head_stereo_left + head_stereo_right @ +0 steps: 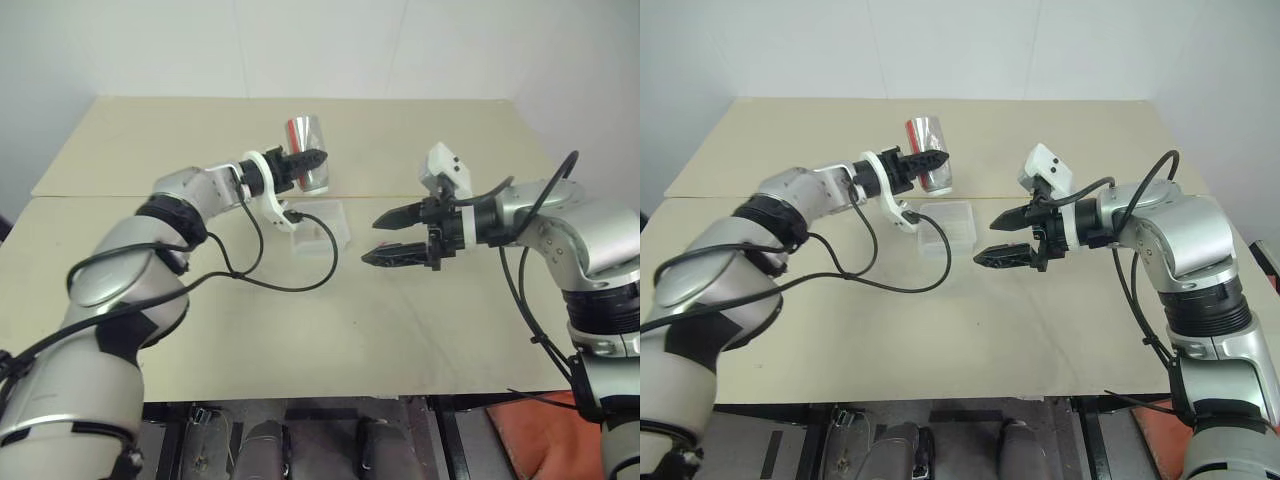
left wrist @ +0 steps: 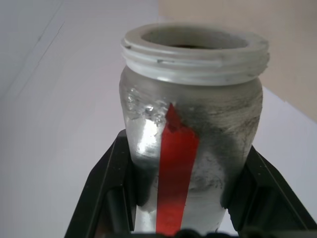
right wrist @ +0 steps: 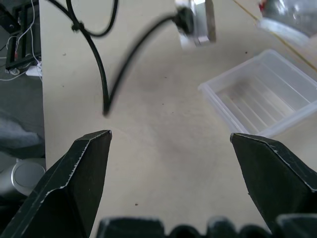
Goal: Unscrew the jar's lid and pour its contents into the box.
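Clear plastic with a red-and-white label, the jar sits clamped between the two black fingers of the left gripper, held in the air above the table. Its threaded mouth is bare, with no cap on it, and in the left wrist view it points toward the top of the picture, across the fingers. From the head, the jar's long axis stands close to upright, leaning a little.

Just below the left jaws and slightly toward the right arm lies the box, open side up on the table. Its ribbed floor looks bare in the right wrist view; no brown bits can be made out there.

Judged from this, the lid is off and pouring comes next: the left arm is the nearer one, and it needs to tip the mouth down over the box beneath it.

Apart to the side, the right gripper hangs with its jaws spread wide and nothing between them, pointing toward the box.
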